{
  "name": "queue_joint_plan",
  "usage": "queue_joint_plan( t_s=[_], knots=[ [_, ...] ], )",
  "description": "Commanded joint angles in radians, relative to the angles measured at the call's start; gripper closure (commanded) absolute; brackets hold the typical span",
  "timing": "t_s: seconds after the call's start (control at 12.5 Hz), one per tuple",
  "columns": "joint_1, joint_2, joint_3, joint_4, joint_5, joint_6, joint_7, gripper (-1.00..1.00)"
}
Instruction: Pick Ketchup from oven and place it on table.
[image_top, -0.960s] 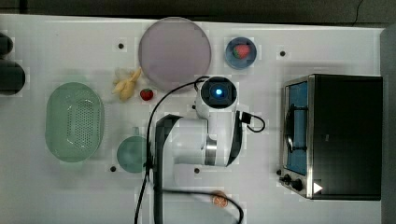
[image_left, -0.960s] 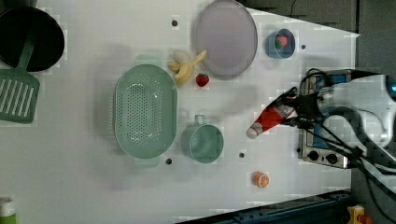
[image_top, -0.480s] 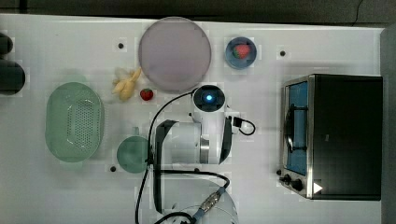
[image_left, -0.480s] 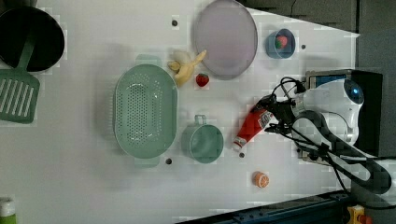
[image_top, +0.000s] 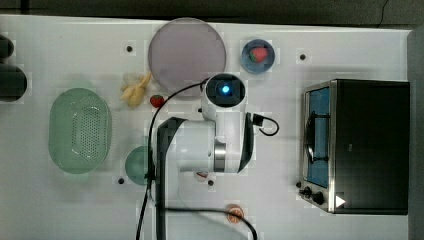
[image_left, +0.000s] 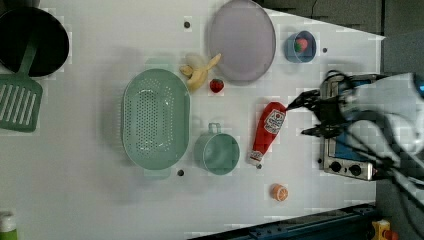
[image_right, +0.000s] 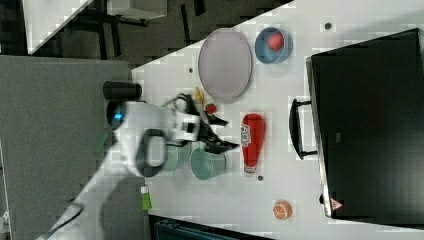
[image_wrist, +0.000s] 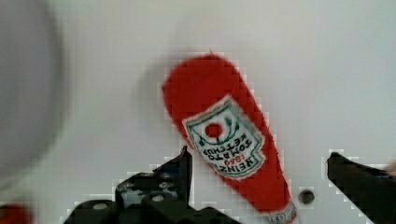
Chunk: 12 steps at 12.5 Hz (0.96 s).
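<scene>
I am looking down at a white bench (image_left: 90, 200) crowded with kitchenware. A small blue bowl (image_left: 300, 47) is holding one red strawberry (image_left: 300, 44). The pale green colander (image_left: 155, 124) and the green mug (image_left: 217, 152) beside it are both sitting empty, and the round grey plate (image_left: 241, 40) is carrying nothing. A black pan (image_left: 33, 41) is sitting at the corner with a green spatula (image_left: 20, 95) resting against it. A peeled banana (image_left: 199, 73) and a loose strawberry (image_left: 216, 85) are lying between colander and plate, and half an orange (image_left: 279, 192) is sitting near the bench edge.

The toaster oven (image_top: 365, 146) is standing at the top view's right.

The ketchup bottle (image_left: 267, 131) is lying flat on the bench, just beside the mug, between it and the oven, its white cap next to a small dark hole.

My gripper (image_left: 313, 114) is hovering clear of the bottle, its fingers (image_wrist: 175, 175) standing wide apart and holding nothing.

Half a second ago the bottle was sitting tilted between those fingers; a second ago it was hanging nearer the oven. Now it is released.
</scene>
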Motion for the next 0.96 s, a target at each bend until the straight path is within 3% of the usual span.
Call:
queue_joint_plan(
  t_s=[0.08, 0.48, 0.96],
  knots=[
    [0.007, -0.182, -0.026, 0.207, 0.018, -0.132, 0.037, -1.00],
    [0.010, -0.218, -0.014, 0.479, 0.016, -0.439, 0.037, -1.00],
    [0.007, -0.221, -0.022, 0.603, 0.012, -0.659, 0.037, -1.00]
  ],
)
